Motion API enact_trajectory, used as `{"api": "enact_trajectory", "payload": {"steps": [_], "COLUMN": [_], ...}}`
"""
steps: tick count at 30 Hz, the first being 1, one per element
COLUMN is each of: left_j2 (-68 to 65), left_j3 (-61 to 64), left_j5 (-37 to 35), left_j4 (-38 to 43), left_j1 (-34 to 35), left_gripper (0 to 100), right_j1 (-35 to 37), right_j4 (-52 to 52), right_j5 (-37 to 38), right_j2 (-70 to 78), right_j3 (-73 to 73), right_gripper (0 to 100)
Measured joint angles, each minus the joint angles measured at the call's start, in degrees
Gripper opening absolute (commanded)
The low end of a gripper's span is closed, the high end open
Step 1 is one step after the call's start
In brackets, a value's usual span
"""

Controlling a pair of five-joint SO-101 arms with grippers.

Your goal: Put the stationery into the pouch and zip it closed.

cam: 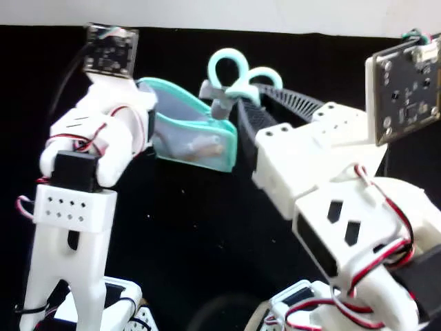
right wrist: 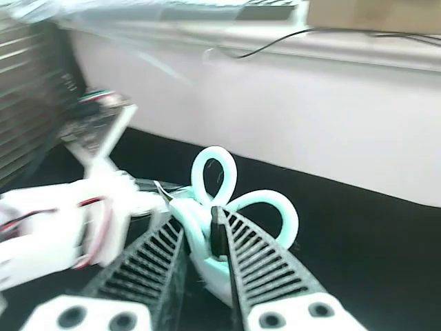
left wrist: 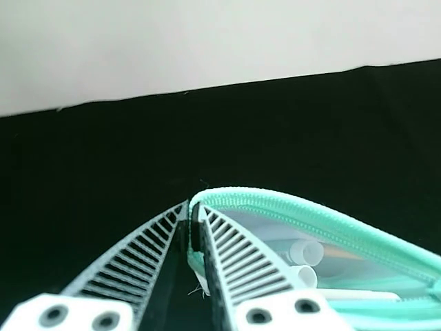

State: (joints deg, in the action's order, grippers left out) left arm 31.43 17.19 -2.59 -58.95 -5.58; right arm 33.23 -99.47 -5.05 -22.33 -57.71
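In my left hand [left wrist: 191, 215], clenched on its rim, I hold the open pouch [left wrist: 310, 212], with white sticks [left wrist: 304, 252] inside. My right hand [right wrist: 200, 222] grasps the scissors [right wrist: 265, 198] just beside the pouch mouth.

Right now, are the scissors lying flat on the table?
No, the right end effector holds the scissors up, next to the pouch.

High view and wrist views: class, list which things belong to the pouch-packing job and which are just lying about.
Job: pouch in left claw; scissors in right claw; white tubes inside the pouch.
Lying about: black table, white wall, cable.
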Motion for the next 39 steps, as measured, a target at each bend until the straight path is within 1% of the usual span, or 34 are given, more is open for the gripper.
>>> {"api": "enact_trajectory", "payload": {"steps": [3, 6, 10, 15, 23, 31, 34, 39], "left_j2": [-0.2, -0.2, -0.4, -0.6, -0.6, -0.6, -0.6, -0.6], "left_j3": [0.0, 0.0, -0.2, -4.0, -16.4, -22.9, -24.4, -23.6], "left_j5": [0.0, 0.0, -0.2, -0.1, -0.1, -0.1, -0.1, -0.1], "left_j4": [0.8, 0.8, 0.9, 0.3, -13.0, -24.1, -27.0, -28.0], "left_j1": [-0.5, -0.5, -0.6, -0.6, -0.8, -0.8, 1.8, 12.0], "left_gripper": [10, 16, 16, 16, 16, 16, 16, 16], "right_j1": [3.5, 4.6, 4.8, 4.8, 5.2, 5.2, 5.2, 5.2], "right_j4": [-0.1, -0.1, -0.1, -0.1, -0.1, 1.7, 3.2, 4.0], "right_j5": [0.0, 0.0, 0.0, 0.0, 0.0, 0.0, 0.0, 0.0], "right_j2": [0.0, 0.0, -0.1, -0.1, -0.1, 0.8, 3.2, 7.3], "right_j3": [-0.1, -0.1, -0.1, -0.2, -0.6, -0.7, -0.7, -3.5], "right_gripper": [0.7, 0.7, 0.7, 0.7, 0.7, 0.7, 0.7, 0.7]}}
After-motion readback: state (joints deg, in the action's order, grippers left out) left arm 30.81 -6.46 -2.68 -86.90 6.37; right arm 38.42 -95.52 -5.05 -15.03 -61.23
